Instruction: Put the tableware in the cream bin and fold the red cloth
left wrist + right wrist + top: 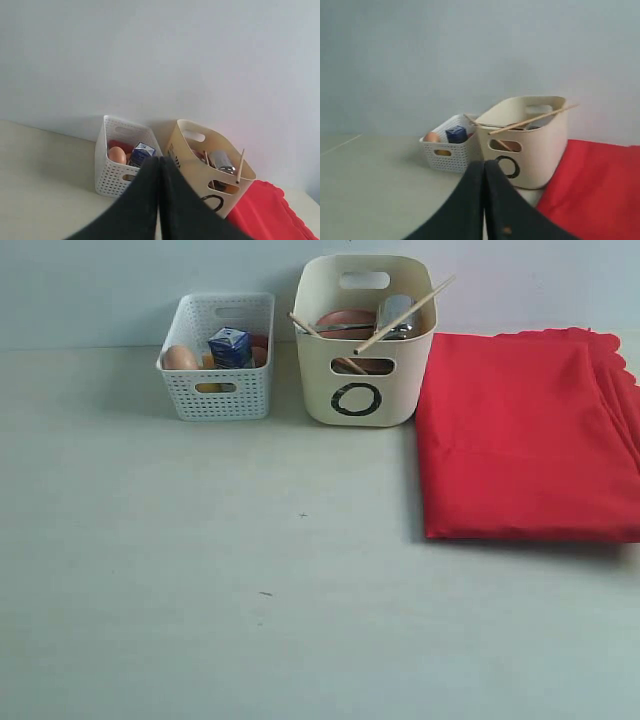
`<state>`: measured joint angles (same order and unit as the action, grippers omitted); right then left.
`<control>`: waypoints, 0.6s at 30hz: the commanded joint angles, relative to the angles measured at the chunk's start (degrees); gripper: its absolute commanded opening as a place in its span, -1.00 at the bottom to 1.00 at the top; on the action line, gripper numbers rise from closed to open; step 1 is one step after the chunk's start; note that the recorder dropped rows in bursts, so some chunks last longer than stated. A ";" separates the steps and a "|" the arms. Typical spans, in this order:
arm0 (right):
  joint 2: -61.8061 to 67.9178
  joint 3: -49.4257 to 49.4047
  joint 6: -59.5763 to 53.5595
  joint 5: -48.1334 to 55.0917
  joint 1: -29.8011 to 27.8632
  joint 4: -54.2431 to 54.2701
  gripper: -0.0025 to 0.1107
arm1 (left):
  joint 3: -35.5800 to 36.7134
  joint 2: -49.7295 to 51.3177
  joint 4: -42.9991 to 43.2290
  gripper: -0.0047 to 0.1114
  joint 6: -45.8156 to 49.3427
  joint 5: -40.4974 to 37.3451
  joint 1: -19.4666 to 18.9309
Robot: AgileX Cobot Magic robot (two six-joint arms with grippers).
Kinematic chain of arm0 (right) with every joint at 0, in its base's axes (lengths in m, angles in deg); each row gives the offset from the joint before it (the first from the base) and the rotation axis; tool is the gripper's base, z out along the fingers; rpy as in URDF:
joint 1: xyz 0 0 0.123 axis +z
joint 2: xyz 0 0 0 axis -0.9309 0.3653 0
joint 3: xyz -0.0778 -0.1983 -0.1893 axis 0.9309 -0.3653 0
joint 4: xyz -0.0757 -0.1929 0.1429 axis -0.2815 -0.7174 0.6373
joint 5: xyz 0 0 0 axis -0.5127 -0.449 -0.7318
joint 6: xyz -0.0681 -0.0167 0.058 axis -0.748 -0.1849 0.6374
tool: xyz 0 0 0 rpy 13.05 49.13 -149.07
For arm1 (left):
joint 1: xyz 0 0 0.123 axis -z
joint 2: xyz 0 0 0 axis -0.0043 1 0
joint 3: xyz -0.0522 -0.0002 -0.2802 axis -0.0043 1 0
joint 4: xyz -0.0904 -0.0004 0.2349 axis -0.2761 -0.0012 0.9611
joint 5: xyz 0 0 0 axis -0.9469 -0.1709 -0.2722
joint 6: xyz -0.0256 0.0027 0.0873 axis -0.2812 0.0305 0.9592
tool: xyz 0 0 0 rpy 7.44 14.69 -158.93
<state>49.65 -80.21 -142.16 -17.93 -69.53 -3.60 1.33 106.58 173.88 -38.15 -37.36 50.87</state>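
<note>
Peeking above the rim of the cream bin [365, 380], at the far centre of the desk [250, 590], are a brown plate [345, 318], a steel cup [393, 312] and two chopsticks [405, 314]; its wall hides whatever lies deeper. The red cloth [520, 435] lies folded just right of the bin, cut off at the right. A white basket [218, 390] stands to its left. Only the wrist views show the left gripper [159, 165] and right gripper [484, 167], both closed on nothing.
</note>
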 commanded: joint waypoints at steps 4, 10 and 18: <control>-0.25 -5.80 -18.71 -13.87 6.56 14.31 -0.96 | 0.41 -0.25 0.69 -0.88 0.40 -0.03 -0.11; -0.25 -5.80 -18.56 -13.19 7.62 14.42 -0.96 | 0.41 -0.25 0.69 -0.88 0.48 0.75 -0.11; -0.25 -5.80 -18.56 -12.90 7.62 14.02 -0.96 | 0.41 -0.25 0.69 -0.88 0.65 1.77 -0.11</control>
<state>49.65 -85.74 -160.16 -30.98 -61.99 10.54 1.33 106.58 174.00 -37.70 -35.75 50.87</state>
